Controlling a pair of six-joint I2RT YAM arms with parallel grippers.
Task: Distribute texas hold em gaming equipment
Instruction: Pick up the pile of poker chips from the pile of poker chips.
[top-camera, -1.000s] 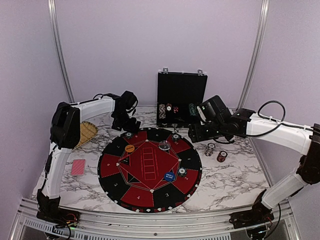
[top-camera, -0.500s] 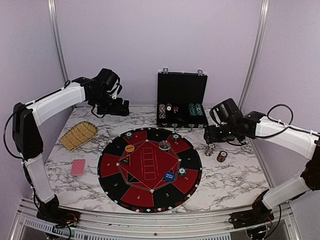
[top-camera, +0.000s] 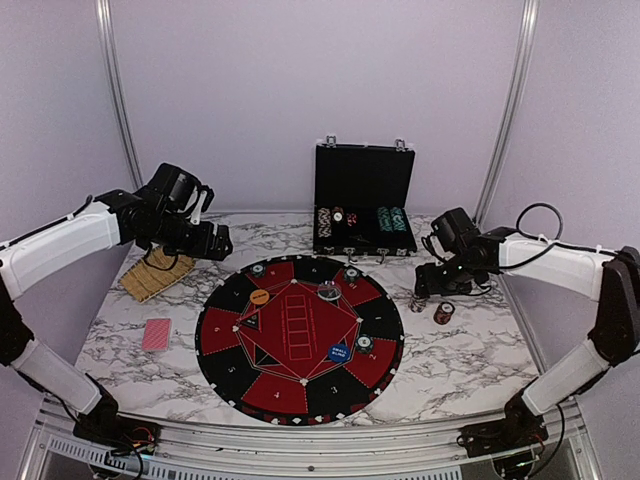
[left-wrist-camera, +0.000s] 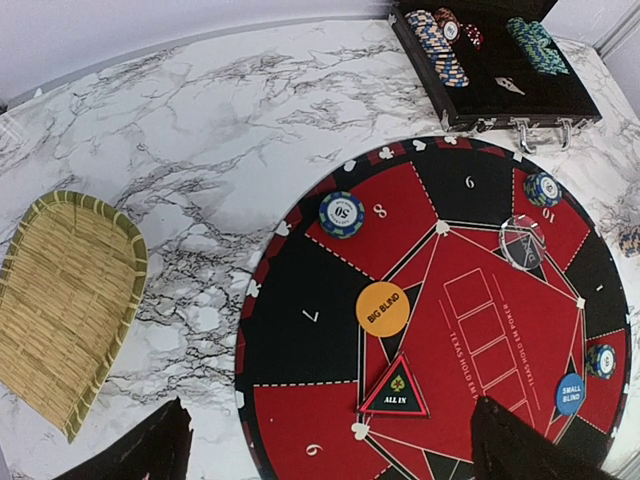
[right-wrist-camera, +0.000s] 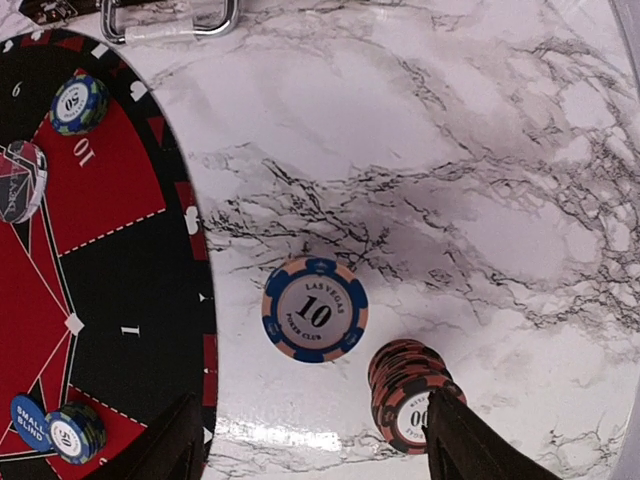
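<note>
red-backed cards (top-camera: 156, 334): on the marble, nearer than left gripper (top-camera: 216, 244), well apart from it
left gripper: wide open, empty, above far-left edge of mat (top-camera: 270, 392)
right gripper (right-wrist-camera: 310, 440): open, gripping nothing
chip stack marked 10 (right-wrist-camera: 315, 322): between right fingers, just ahead
dark red stack (right-wrist-camera: 408, 398): close against one right finger
black case (top-camera: 364, 190): beyond both grippers, chips inside

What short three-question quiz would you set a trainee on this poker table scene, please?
1. True or false: the orange Big Blind disc lies on the round mat.
2. Which number is printed on the blue-edged chip that lies flat just off the mat? A) 10 B) 50 C) 100
3. Fill in: the woven tray lies to the ___ of the mat.

Key: 1 true; 2 A; 3 left.
</note>
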